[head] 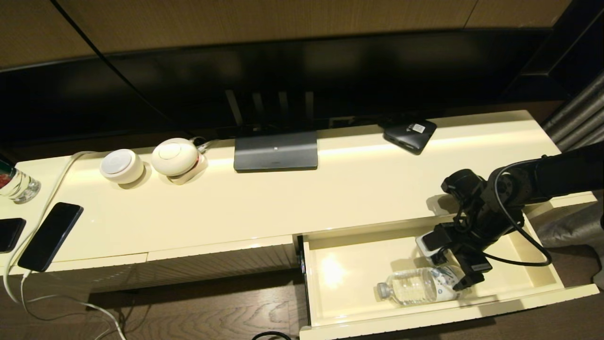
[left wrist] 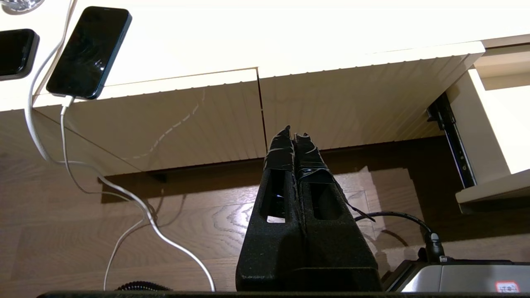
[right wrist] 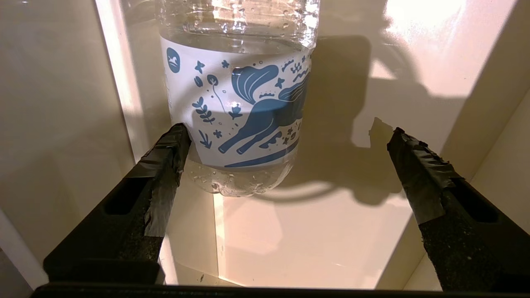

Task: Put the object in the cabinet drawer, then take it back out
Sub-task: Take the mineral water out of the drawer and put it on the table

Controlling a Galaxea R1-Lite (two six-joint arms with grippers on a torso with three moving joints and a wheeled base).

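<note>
The water bottle point(head: 417, 285) lies on its side in the open drawer point(head: 528, 279); the right pincer point(right wrist: 285, 140) stands apart at its base, the left pincer point(left wrist: 294, 138) is together.

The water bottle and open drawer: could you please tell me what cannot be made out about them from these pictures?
- Water bottle: in the head view the right claw covers its base; in the right wrist view the picture edge cuts off its cap end.
- Contact: whether a claw finger touches the bottle cannot be told.
- Drawer: the arm hides part of its floor in the head view.
</note>
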